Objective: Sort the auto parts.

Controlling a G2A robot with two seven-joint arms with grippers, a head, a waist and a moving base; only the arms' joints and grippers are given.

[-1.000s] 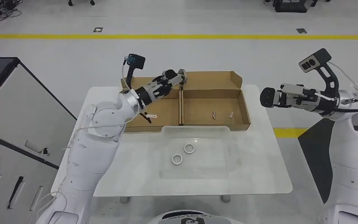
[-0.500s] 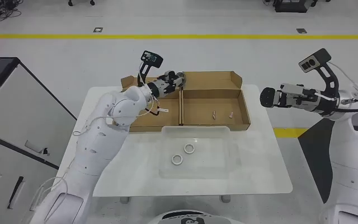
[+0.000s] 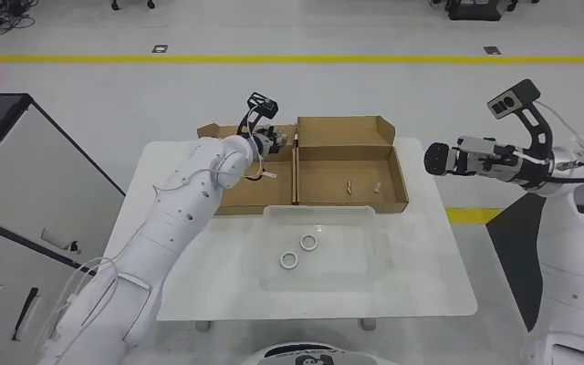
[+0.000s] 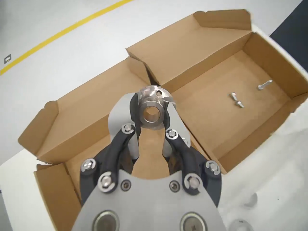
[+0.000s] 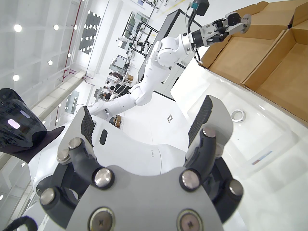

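I'm holding a flanged bushing (image 4: 151, 117) in my left claw (image 4: 151, 106), cardboard box (image 4: 79, 126) below it; right claw (image 5: 146, 106) spread wide.

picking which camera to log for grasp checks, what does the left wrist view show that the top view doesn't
Left wrist view adds: the bore and flange hole of the metal bushing clamped in the left gripper, and three separate fasteners in the right box. Top view adds: the right gripper, off to the side of the table. Both: the left box beside the right box, and the bushing near where the boxes meet.
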